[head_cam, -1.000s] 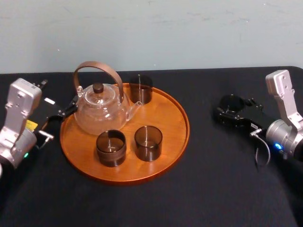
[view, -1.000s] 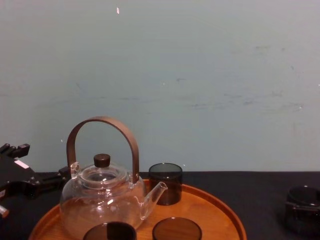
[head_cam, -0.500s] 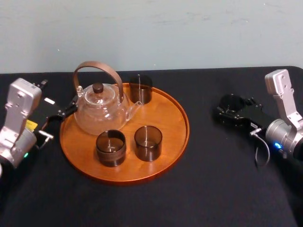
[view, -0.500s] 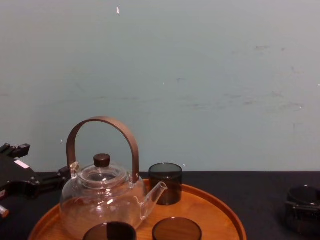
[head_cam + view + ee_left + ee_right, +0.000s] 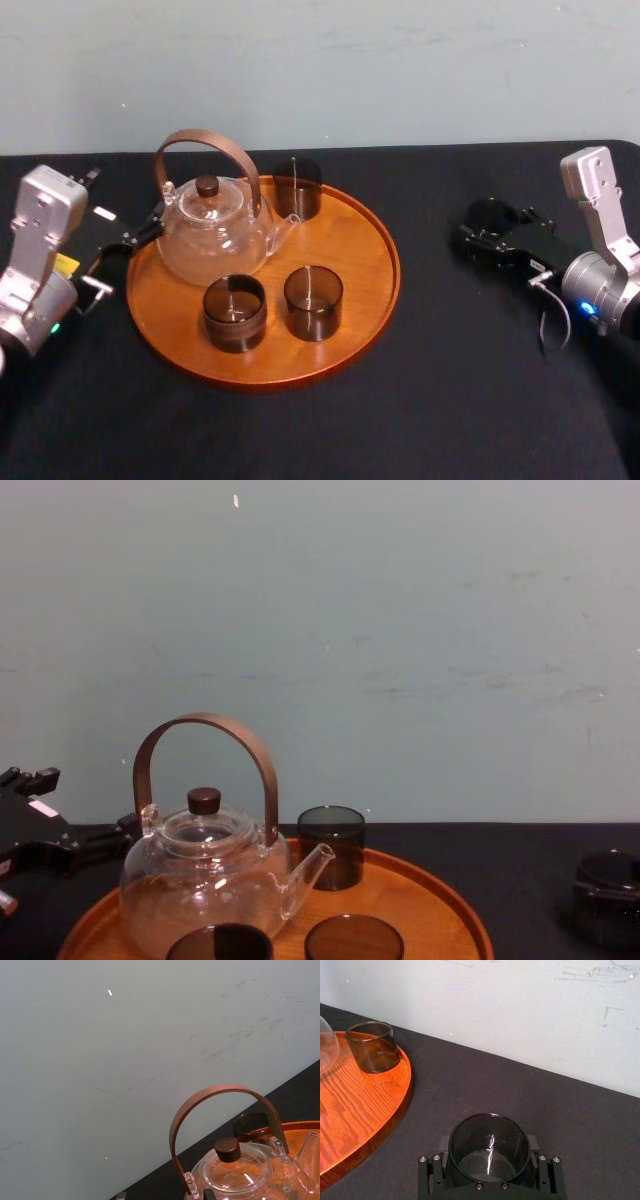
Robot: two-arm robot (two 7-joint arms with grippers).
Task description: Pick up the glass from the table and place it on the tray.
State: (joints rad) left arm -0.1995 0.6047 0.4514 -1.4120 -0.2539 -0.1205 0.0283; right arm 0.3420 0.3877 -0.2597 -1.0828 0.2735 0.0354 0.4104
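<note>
The right gripper [image 5: 492, 240] reaches in from the right side of the table [image 5: 450, 390] and is clenched around the glass [image 5: 489, 216]; in the right wrist view the two fingers [image 5: 443, 1146] press against opposite sides of the dark, smoky glass [image 5: 489, 1149], which stands upright with its mouth open; whether its base rests on the black cloth or hangs just above it, I cannot tell. The glass is to the right of the tray [image 5: 370, 290], well apart from the rim; in the chest view it sits low at the right edge [image 5: 606, 878].

The tray is round, orange-brown wood with a low rim; on it stands a clear teapot [image 5: 213, 238] with a brown arched handle and a dark knob on the lid, its spout pointing right; three other glasses [image 5: 313, 302] share the tray, one behind the spout near the far rim, two side by side in front of the teapot, close together but not touching.

The left gripper [image 5: 128, 240] rests at the left rim of the tray, just beside the teapot; its jaws are spread and grasp nothing; a pale wall [image 5: 400, 70] rises behind the table.
</note>
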